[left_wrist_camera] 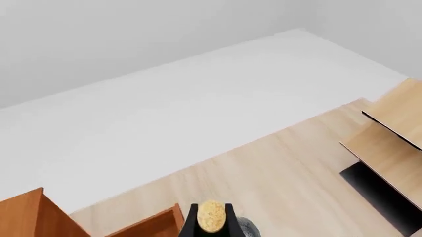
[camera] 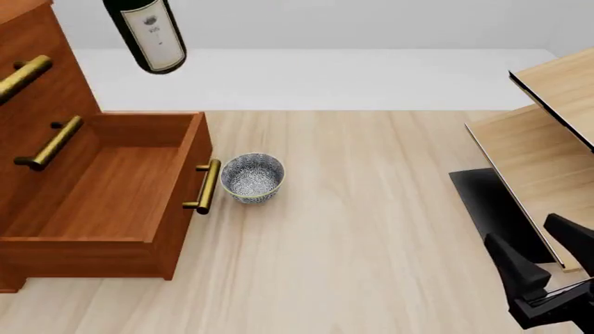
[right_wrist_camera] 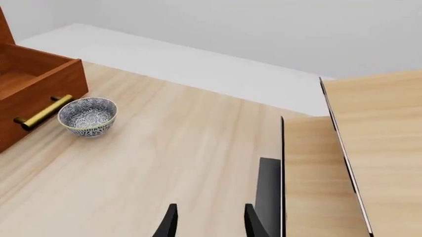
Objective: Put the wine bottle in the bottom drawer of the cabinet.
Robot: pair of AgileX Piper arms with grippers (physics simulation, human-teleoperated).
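The wine bottle (camera: 149,31) hangs tilted in the air above the cabinet (camera: 42,90), its base and white label toward the front camera. Its gold cap (left_wrist_camera: 212,213) sits between the black fingers of my left gripper (left_wrist_camera: 211,222), which is shut on it; that gripper is outside the front view. Below, the bottom drawer (camera: 102,184) stands pulled open and empty, its brass handle (camera: 204,186) facing right. Low at the right, my right gripper (camera: 546,256) is open, and nothing lies between its fingers (right_wrist_camera: 170,224).
A grey speckled bowl (camera: 250,177) stands on the table just right of the drawer handle. A pale light-wood shelf unit (camera: 543,139) with a dark base fills the right side, close to the right arm. Upper drawers with brass handles (camera: 51,142) are shut.
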